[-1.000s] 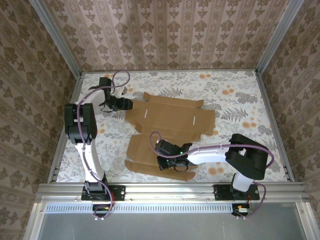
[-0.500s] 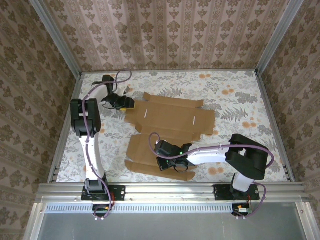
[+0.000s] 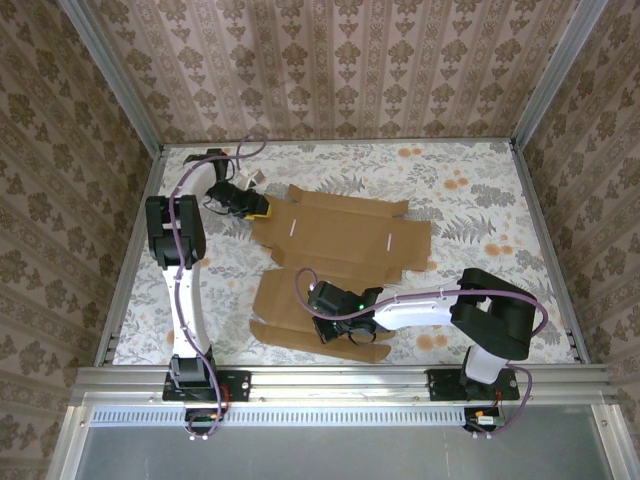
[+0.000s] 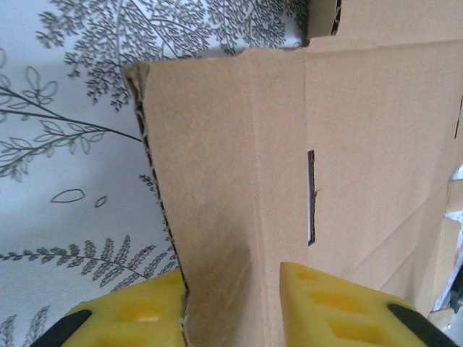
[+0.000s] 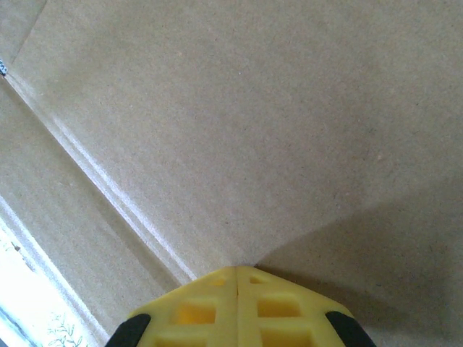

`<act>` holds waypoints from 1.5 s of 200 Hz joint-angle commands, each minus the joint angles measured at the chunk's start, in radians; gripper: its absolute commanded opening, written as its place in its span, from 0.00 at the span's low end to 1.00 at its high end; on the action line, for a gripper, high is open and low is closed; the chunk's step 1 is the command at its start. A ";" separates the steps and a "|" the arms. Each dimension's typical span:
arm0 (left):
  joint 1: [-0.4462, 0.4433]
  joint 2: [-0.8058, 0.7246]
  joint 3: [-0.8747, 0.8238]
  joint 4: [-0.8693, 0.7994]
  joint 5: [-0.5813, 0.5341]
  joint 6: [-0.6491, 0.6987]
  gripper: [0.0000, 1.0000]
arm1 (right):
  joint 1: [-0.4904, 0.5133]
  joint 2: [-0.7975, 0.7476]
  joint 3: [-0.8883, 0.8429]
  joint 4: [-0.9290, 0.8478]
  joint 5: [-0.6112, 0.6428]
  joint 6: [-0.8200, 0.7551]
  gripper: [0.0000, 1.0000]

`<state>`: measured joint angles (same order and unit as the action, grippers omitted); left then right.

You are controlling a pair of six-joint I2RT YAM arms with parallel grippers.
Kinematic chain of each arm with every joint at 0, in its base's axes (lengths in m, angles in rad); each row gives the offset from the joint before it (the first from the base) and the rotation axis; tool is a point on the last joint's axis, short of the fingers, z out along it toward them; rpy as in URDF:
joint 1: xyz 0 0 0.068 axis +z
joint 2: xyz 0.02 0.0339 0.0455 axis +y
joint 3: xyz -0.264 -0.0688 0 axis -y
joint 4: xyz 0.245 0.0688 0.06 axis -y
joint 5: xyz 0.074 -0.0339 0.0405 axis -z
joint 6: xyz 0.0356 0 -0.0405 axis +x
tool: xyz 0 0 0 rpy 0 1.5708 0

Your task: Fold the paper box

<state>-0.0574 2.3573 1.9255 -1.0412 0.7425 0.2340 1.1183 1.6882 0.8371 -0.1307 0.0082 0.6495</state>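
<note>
**flat box mid-desk: one tool pressing, one straddling a flap**

at the near edge a metal rail (image 3: 340, 381) carries both arm bases. just beyond it the right arm (image 3: 440, 305) lies low over the desk (image 3: 480, 210), reaching left. its wrist covers part of the nearest panel of the paper box (image 3: 340, 245). the right tool (image 3: 350, 333) has its yellow pads pressed together with nothing between them. in the right wrist view the joined tip (image 5: 237, 275) meets its own shadow on bare brown cardboard (image 5: 275, 108), just beside a double crease (image 5: 101, 188) that runs diagonally.

the box lies opened out around the middle of the desk, a little to the left. its near flaps are close to the rail, and a small slot (image 3: 290, 228) shows in the far panel.

the left arm (image 3: 180, 270) runs up the left side of the desk beside the cardboard, and a purple cable (image 3: 240, 150) loops over its far end. the left tool (image 3: 256, 211) sits at the box's far-left corner. in the left wrist view (image 4: 230, 289) its pads (image 4: 137, 318) stand apart. one is outside the flap's ragged corrugated edge and touching it, the other lies over the flap's face, so the edge runs between them. a narrow slot (image 4: 311, 195) lies just beyond, with floral desk (image 4: 65, 144) to the left.

wallpapered walls (image 3: 330, 60) close in the far and side edges.
</note>
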 commanded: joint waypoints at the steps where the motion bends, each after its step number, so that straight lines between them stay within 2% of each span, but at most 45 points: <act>1: 0.005 0.016 0.039 -0.065 0.041 0.043 0.28 | 0.017 0.067 -0.035 -0.165 -0.010 -0.019 0.00; 24: 0.001 0.026 0.064 -0.097 0.047 0.067 0.24 | 0.018 0.072 -0.033 -0.168 -0.010 -0.020 0.00; 51: -0.003 0.026 0.073 -0.111 0.059 0.084 0.12 | 0.020 0.077 -0.029 -0.168 -0.008 -0.018 0.00; 67: -0.008 0.015 0.068 -0.110 0.068 0.093 0.11 | 0.020 0.080 -0.029 -0.167 -0.003 -0.016 0.00; 82: -0.013 -0.008 0.046 -0.089 0.089 0.100 0.02 | 0.020 0.079 -0.031 -0.164 0.004 -0.008 0.00; 114: -0.019 -0.161 -0.146 0.126 0.146 0.063 0.00 | 0.020 0.076 -0.031 -0.154 0.027 0.032 0.00; 133: -0.027 -0.270 -0.284 0.268 0.140 0.033 0.01 | 0.018 0.067 -0.041 -0.134 0.041 0.060 0.00; 188: -0.051 -0.513 -0.581 0.486 0.038 -0.038 0.02 | 0.016 0.041 -0.055 -0.128 0.086 0.101 0.00; 232: -0.093 -0.670 -0.787 0.647 -0.127 -0.098 0.04 | 0.016 0.022 -0.065 -0.118 0.104 0.111 0.00; 300: -0.145 -0.925 -1.113 0.909 -0.265 -0.222 0.04 | 0.016 0.011 -0.075 -0.106 0.122 0.130 0.00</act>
<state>-0.1753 1.4918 0.9062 -0.1734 0.5518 0.0681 1.1374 1.6714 0.8112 -0.1108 0.0528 0.7616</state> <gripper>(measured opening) 0.043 0.064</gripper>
